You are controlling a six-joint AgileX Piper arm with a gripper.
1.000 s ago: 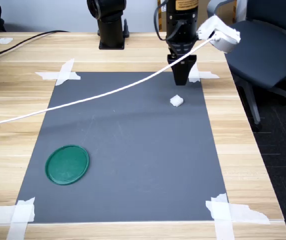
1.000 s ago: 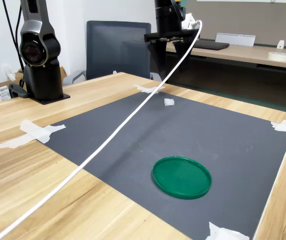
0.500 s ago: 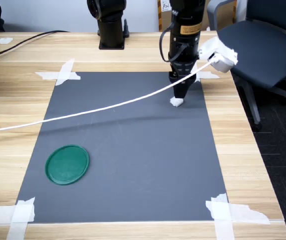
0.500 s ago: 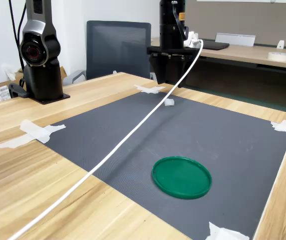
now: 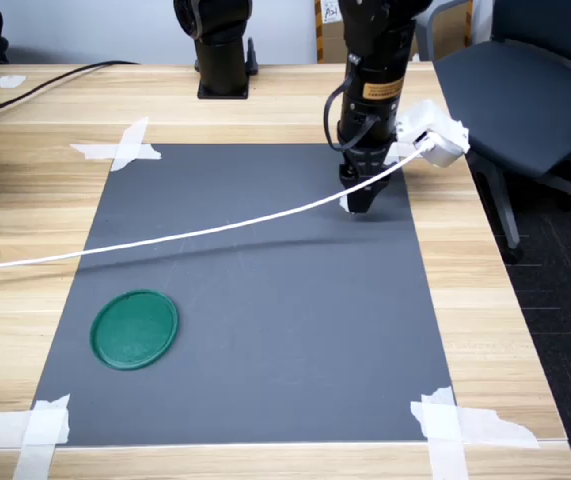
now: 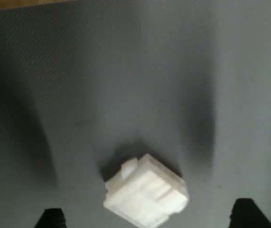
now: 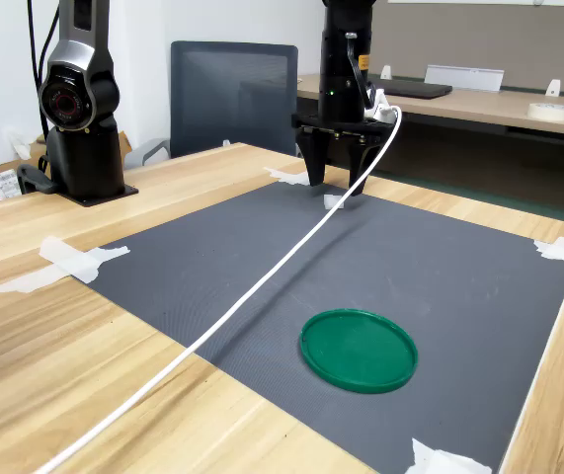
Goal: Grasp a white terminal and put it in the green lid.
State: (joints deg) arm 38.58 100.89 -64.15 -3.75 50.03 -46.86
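Note:
The white terminal [image 6: 144, 194] lies on the grey mat [image 5: 265, 300], a small blocky piece between my two dark fingertips [image 6: 246, 212] in the wrist view. My gripper [image 7: 334, 190] is open and lowered around it, jaws standing on either side without touching it. In the first exterior view the gripper [image 5: 358, 203] hides nearly all of the terminal [image 5: 345, 204]; the second exterior view shows the terminal [image 7: 333, 202] just below the fingers. The green lid [image 5: 135, 328] rests flat and empty near the mat's front left in the first exterior view, and appears as the green lid [image 7: 359, 350] in the second exterior view.
A white cable [image 5: 195, 232] runs from my wrist across the mat to the first exterior view's left edge. A second black arm base [image 5: 223, 50] stands behind the mat. An office chair [image 5: 525, 90] sits beside the table. White tape [image 5: 125, 148] holds the mat corners.
My gripper has come almost straight down, so its open fingers now straddle the terminal. The terminal and the lid have not moved.

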